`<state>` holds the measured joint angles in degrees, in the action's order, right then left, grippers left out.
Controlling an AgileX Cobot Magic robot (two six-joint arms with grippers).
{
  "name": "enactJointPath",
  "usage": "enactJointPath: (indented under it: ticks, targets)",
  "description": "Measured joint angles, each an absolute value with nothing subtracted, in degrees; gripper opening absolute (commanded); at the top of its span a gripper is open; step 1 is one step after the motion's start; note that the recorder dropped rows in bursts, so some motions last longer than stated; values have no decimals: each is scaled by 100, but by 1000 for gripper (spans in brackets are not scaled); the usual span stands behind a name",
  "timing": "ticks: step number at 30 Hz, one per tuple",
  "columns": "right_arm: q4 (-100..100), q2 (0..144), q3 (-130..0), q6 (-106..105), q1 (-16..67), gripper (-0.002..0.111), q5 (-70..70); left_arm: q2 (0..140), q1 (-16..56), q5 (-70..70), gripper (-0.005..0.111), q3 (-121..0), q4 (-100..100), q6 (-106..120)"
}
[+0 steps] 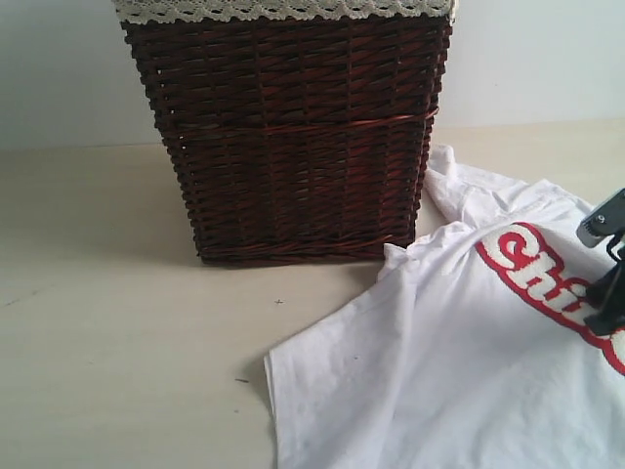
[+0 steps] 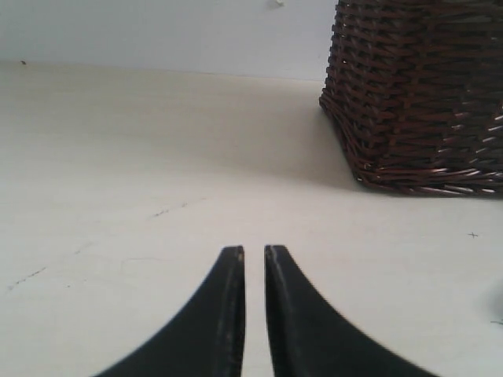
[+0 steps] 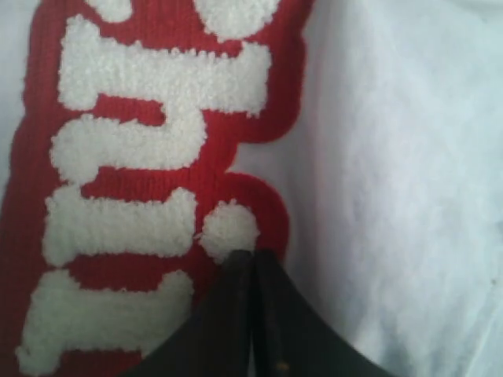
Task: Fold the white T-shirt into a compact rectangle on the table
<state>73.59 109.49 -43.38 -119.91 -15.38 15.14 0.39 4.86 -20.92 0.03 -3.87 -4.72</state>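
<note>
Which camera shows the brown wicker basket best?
The exterior view: the dark brown woven wicker basket stands nearly whole, with its cream lace trim. The left wrist view catches only one lower corner; the right wrist view shows none of it.

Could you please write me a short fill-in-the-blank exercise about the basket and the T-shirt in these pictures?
1. The wicker basket has a cream ____ trim along its top rim.
2. The lettering on the white T-shirt is outlined in ____.
3. In the exterior view, the T-shirt lies on the table to the ____ of the basket.

Missing words: lace; red; right.
</note>
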Motion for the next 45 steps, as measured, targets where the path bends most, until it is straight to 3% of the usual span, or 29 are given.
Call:
enactJointPath:
  ticks: [7, 14, 16, 28, 35, 37, 42, 45]
  targets:
    - [7425, 10911, -4546, -11966, -1538, 3, 1530, 39, 486, -2092, 12, 3, -387, -472]
    - [7248, 9631, -4433, -11542, -1538, 36, 1669, 39, 486, -2092, 12, 3, -387, -472]
    - [7228, 9339, -4433, -11505, -1538, 39, 1575, 39, 486, -2092, 12, 3, -387, -472]
    - [7206, 10713, -4433, -11127, -1538, 27, -58, 39, 486, -2092, 12, 3, -387, -472]
    - [7206, 11022, -4582, -11115, -1538, 26, -203, 39, 486, -2092, 12, 3, -387, -472]
    - [7206, 11031, -4583, -11100, -1538, 30, -170, 39, 486, -2092, 12, 3, -387, -472]
    - [7206, 10713, -4517, -11100, -1538, 57, 162, 39, 486, -2092, 12, 3, -387, -472]
    - [7206, 10256, -4514, -11112, -1538, 59, 456, 39, 486, -2092, 12, 3, -387, -472]
